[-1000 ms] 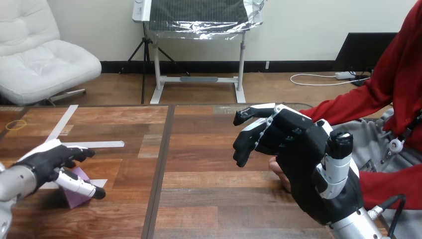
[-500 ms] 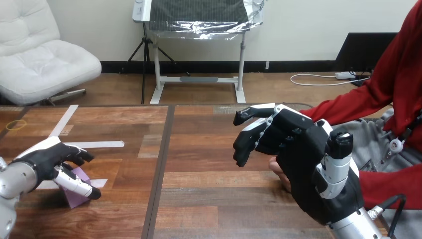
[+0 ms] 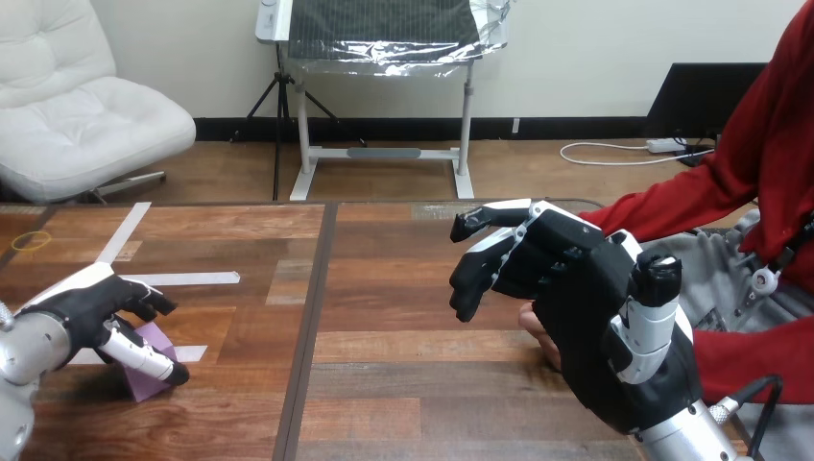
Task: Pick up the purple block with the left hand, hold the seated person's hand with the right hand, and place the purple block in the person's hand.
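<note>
Purple block point(image 3: 144, 386) stays at 8 o'clock; left hand point(image 3: 82, 312) at it shifts slightly toward 9, grip unclear. Right hand point(image 3: 586, 317), loosely open, over person's hand point(image 3: 538, 336) at 4.

Wooden table point(image 3: 413, 384), purple block point(image 3: 144, 384), white tape strips point(image 3: 192, 279), yellow ring point(image 3: 31, 241)

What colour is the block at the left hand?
Purple. The head view shows the block best, with the left hand thumb across it.
</note>
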### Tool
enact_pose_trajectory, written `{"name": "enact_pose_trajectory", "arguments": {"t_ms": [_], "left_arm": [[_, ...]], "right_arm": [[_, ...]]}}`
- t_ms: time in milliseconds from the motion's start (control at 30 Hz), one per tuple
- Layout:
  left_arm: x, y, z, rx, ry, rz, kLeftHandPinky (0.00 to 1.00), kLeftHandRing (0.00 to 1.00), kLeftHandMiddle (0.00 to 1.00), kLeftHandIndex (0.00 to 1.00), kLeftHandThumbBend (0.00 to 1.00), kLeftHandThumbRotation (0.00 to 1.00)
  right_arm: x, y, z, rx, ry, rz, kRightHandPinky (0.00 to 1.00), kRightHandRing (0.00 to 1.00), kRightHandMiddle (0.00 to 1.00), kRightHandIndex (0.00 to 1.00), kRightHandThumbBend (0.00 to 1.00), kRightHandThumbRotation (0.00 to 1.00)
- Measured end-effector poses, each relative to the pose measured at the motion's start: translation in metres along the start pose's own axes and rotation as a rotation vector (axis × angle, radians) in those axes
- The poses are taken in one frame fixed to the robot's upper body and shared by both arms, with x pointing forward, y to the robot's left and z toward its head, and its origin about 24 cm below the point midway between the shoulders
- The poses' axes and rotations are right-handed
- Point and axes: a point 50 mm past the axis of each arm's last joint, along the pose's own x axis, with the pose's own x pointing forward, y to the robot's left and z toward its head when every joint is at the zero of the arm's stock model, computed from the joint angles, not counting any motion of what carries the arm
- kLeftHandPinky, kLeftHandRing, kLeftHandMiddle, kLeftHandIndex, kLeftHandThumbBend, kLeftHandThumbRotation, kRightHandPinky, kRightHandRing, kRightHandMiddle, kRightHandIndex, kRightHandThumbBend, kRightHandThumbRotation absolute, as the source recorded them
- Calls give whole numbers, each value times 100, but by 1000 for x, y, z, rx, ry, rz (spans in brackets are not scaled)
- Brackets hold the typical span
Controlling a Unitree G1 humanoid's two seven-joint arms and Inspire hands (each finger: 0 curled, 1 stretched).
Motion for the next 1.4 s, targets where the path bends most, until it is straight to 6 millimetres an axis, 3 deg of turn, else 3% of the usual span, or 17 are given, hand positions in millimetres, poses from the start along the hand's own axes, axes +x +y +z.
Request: {"name": "enact_pose_trajectory", "arguments": {"t_ms": [667,1400], "left_arm": [[1,-3,0,41,27,-4,67,85,87,78,83,0],[2,-5,3,85,56,1,64,84,87,76,82,0]], "right_arm": [[0,0,0,0,0,0,37,45,52,62,93,100],[0,0,0,0,0,0,37,45,52,62,93,100]]}}
